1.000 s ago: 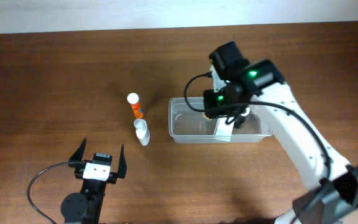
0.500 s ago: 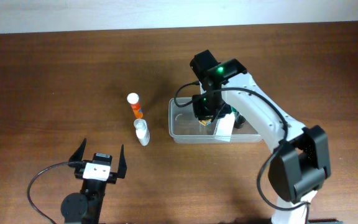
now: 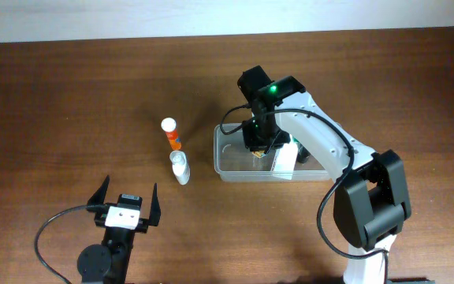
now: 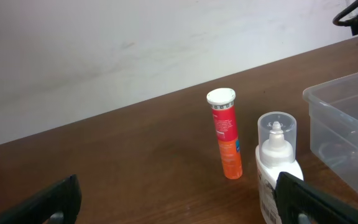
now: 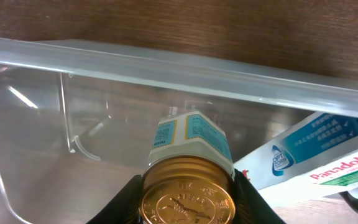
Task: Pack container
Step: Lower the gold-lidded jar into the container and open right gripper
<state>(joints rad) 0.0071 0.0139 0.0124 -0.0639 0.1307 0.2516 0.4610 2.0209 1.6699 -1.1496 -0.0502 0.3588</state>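
The container (image 3: 219,158), a clear rectangular tub with rounded corners, stands on the counter (image 3: 69,95) just right of centre, about midway between the far and near edges, long side parallel to the far edge. The right gripper (image 3: 260,148) is positioned above the left half of the tub, pointing down into it. In the right wrist view, its two dark fingers (image 5: 128,194) are clamped on opposite sides of the cap of a gold-capped bottle (image 5: 189,163), which hangs upright below the rim, inside the tub walls (image 5: 166,65). Contact between the bottle base and the tub floor cannot be determined. A white and blue box (image 5: 316,158) lies tilted inside the tub on the side toward the right edge of the counter, just beside the bottle; in the overhead view the box (image 3: 284,160) leans against the near wall. Outside the tub, toward the left edge, an orange tube (image 3: 172,136) with a white cap stands upright, with a white bottle (image 3: 180,168) carrying a clear cap just beside it on the near side. Both are near the tub's left wall but apart from it. The left gripper (image 3: 129,189) sits near the near edge, left of centre, fingers spread wide apart and holding nothing. The left wrist view shows the tube (image 4: 225,134), the white bottle (image 4: 277,165) and a corner of the tub (image 4: 334,93) ahead of it.
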